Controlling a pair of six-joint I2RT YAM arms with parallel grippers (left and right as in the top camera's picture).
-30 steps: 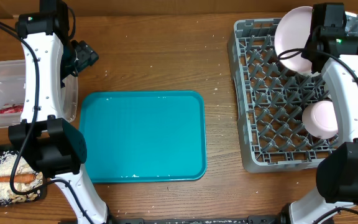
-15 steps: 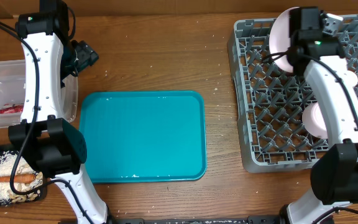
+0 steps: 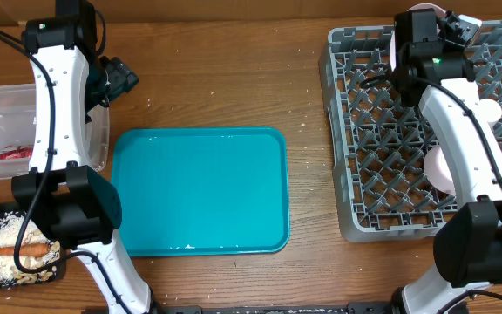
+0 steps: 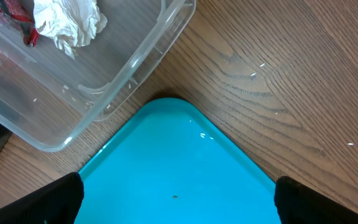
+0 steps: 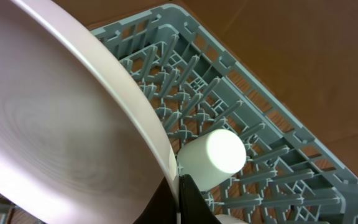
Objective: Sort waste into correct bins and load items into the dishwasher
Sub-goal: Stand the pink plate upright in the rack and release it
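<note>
Pink plate (image 5: 48,137) in R end effector (image 5: 178,184) over rack (image 5: 272,163).

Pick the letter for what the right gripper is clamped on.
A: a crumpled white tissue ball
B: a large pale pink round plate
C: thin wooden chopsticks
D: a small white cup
B: in the right wrist view the right gripper is shut on the rim of the large pale pink round plate above the grey plastic dish rack, while the small white cup stands in the rack, ungripped.
</note>
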